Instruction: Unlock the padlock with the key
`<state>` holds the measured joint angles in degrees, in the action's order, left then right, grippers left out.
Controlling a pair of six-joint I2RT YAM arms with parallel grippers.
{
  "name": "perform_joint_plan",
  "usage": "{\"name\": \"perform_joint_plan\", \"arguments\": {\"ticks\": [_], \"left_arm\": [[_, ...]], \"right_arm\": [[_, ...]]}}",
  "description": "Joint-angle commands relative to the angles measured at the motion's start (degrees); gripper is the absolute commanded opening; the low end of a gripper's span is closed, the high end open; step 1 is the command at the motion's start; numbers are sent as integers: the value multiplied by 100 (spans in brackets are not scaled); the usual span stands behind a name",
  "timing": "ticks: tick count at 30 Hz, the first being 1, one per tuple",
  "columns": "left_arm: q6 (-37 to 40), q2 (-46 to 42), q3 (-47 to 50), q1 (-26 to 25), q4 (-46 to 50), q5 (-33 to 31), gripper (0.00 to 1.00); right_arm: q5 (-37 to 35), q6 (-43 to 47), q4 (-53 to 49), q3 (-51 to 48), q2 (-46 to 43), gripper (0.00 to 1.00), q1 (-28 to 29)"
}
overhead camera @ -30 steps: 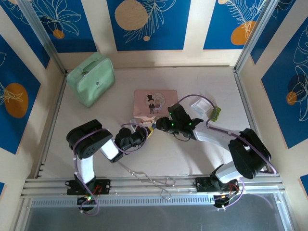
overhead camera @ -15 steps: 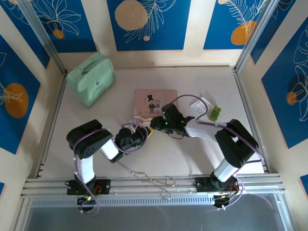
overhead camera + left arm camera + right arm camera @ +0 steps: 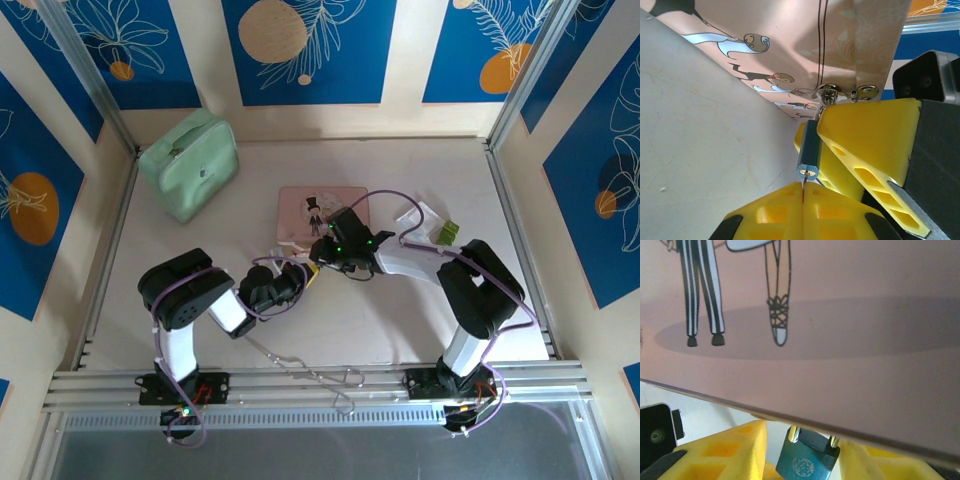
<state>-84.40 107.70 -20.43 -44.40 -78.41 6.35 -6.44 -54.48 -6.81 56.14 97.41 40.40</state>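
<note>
We see the padlock (image 3: 804, 460) hanging at the near side of the pink tin (image 3: 300, 205), just where the 2 grippers meet. In the right wrist view its teal body sits low between the 2 yellow fingers (image 3: 735, 450) of the right gripper (image 3: 320, 255), with 2 silvery shackle legs rising behind the tin's edge. The jaws stand narrow but not closed, with 1 finger on each side of the lock. A strip of pale table shows between the lock and 1 finger; on the other side we cannot tell whether finger and lock touch. In the left wrist view the padlock is seen edge-on and tilted, its shackle reaching up to a small silvery loop (image 3: 829, 91) on the tin's wall, and the right gripper's fingers flank it. The left gripper (image 3: 305, 275) meets it from below in that view. Its fingers are pressed together, pinching a thin dark blade that we take to be the key (image 3: 803, 186). The blade's tip is at the padlock's underside, though we cannot tell how far it has entered. From above, the 2 arms bend inward over the table (image 3: 400, 320), and the tin lies flat just beyond the grippers. A mint-green case (image 3: 190, 165) lies well apart at the far left. A white packet (image 3: 415, 218) and a small green item (image 3: 445, 233) lie to the right of the tin. A long thin wire tool (image 3: 300, 365) lies near the front rail, between the arm bases.
</note>
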Motion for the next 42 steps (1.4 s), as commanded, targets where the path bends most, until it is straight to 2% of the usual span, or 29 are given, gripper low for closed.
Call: {"name": "perform_joint_plan", "arguments": {"ticks": [1,8,17,18,20,22,23,35,40,42], "left_arm": [[2,-83,-23,-72,-227,-134,0],[-6,-74,-32,-79,-227,-117,0],[-28,-30,-27,-85,-227,-99,0],[-24,-25,-19,-85,-227,-107,5],[-10,-21,-14,-83,-227,-112,26],[20,-21,-22,-94,-227,-99,33],[30,-23,-36,-90,-229,-82,33],[136,119,-214,-110,-166,-83,9],[504,-83,-282,-105,438,-99,0],[668,-209,-295,-128,705,-108,0]], "right_arm": [[-100,25,-434,204,89,38,55],[-59,32,-474,254,225,34,71],[9,-2,-514,293,297,1,82],[11,-13,-514,292,295,0,82],[17,-30,-506,260,280,0,82],[28,-63,-480,227,275,0,82],[45,-78,-458,214,271,0,82],[116,-126,-421,152,213,0,91],[175,-160,-479,128,176,0,43],[204,-176,-496,117,174,0,12]]}}
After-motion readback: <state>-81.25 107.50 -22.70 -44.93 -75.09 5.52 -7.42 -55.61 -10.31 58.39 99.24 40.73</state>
